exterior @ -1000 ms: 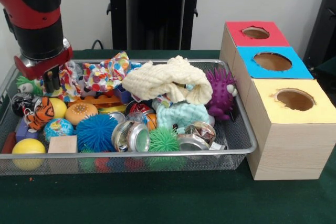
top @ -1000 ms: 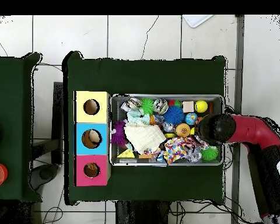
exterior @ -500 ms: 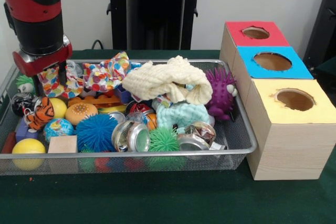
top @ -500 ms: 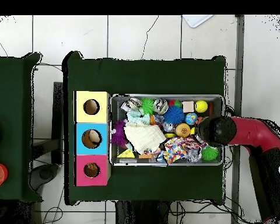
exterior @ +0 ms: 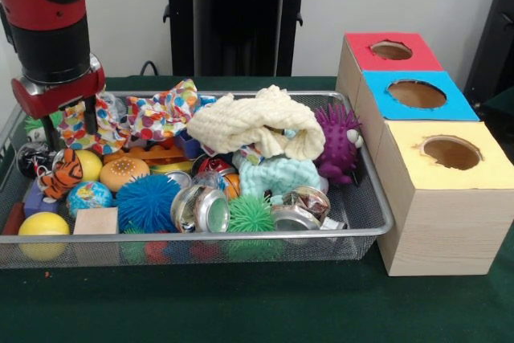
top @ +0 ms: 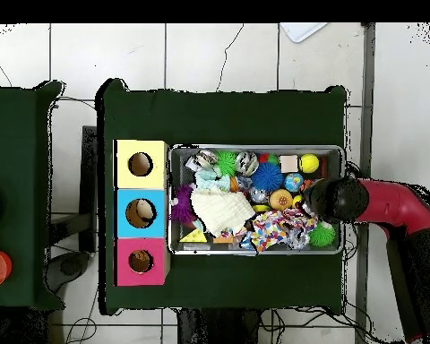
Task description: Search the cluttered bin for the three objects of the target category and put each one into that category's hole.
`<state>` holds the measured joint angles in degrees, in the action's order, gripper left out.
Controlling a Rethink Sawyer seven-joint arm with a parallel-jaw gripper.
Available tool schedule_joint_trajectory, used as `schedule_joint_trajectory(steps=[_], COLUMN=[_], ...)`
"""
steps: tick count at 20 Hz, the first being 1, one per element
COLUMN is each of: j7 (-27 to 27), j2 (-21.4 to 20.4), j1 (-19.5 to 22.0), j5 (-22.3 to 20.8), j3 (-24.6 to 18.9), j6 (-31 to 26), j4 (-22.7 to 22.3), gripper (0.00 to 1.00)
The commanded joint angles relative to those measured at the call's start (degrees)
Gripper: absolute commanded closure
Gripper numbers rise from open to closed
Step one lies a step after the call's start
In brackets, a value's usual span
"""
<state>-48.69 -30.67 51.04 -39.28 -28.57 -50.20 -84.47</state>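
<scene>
boxes stand in a row of three beside the wire bin point(exterior: 363, 222) on the green counter point(exterior: 241, 311): red box point(exterior: 391, 51), blue box point(exterior: 415, 94), yellow box point(exterior: 450, 153), one round hole each. the bin holds three cloths: a cream cloth point(exterior: 253, 122), a pale blue cloth point(exterior: 281, 176) and a polka-dot cloth point(exterior: 161, 110), among balls and cans. only the front view shows the gripper point(exterior: 71, 126) under the arm; overhead, the arm's black end hides it. the jaws are at the bin's end, wide open at the polka-dot cloth's edge, the cloth lying on the heap there.
</scene>
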Motion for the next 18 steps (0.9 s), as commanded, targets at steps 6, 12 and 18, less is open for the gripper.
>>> schedule_joint_trajectory(steps=[6, 12, 18], j7=[4.6, 4.6, 6.0], j2=[-2.6, -3.5, -2.3], j1=[-0.8, -0.5, -1.2], j5=[4.0, 4.7, 4.5], j3=[-5.5, -7.6, -8.0], j6=[-1.2, 1.8, 0.6], j4=[1.1, 0.0, 2.2], gripper=[0.00, 0.00, 0.00])
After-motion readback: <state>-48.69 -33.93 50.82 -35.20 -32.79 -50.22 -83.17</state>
